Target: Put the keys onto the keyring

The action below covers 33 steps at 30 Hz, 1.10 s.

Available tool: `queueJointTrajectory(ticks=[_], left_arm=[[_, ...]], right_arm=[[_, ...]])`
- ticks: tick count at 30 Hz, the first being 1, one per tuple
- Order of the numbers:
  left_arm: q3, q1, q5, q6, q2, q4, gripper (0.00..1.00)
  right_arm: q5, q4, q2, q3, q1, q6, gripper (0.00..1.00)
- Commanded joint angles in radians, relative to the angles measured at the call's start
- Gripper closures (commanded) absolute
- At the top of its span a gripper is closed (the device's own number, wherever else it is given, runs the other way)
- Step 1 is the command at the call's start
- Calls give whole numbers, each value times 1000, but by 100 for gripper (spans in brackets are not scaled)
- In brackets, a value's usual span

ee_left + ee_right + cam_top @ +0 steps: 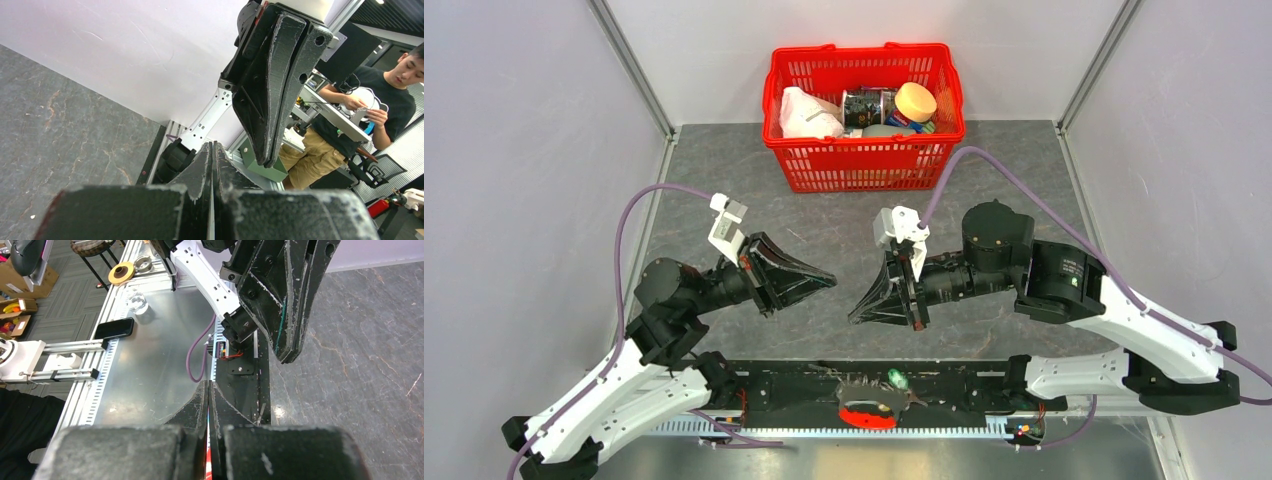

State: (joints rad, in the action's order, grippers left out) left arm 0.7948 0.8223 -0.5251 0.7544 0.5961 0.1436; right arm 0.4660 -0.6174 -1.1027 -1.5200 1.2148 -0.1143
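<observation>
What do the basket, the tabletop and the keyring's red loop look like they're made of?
Basket: glossy red plastic, judging by its moulded mesh walls.
Tabletop: dark grey with pale veining, a stone look; real stone or laminate, cannot tell.
Keyring's red loop: bright and smooth, perhaps plastic or coated metal; too small to tell.

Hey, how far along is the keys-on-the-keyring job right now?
Done: unclear. The keys lie bunched by the red keyring at the near edge, too small to tell if they are threaded. In hand: nothing; the left gripper and right gripper hover shut and empty. Left: possibly the threading itself.
</observation>
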Motion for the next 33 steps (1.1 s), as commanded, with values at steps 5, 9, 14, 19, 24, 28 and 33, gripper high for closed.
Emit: queueJointTrajectory(ticks=[5,9,14,19,24,28,33], left_arm=[[-2,0,22,16,-8,12,98],[-20,0,28,15,-11,2,98],[-19,0,23,4,-13,-20,98],[-17,0,23,-12,-19,-53,98],[-9,0,30,-43,-21,-112,98],[1,0,55,-94,-36,-216,96],[-16,0,80,-128,-53,-275,70]], right_arm=[[-43,28,23,4,5,-5,100],[-96,18,44,42,5,-17,100],[-149,-9,71,83,5,-36,100],[-218,-44,76,170,5,-85,100],[-249,-76,75,277,3,-158,78],[-276,-76,117,412,3,-250,58],[-282,-66,131,571,2,-399,48]])
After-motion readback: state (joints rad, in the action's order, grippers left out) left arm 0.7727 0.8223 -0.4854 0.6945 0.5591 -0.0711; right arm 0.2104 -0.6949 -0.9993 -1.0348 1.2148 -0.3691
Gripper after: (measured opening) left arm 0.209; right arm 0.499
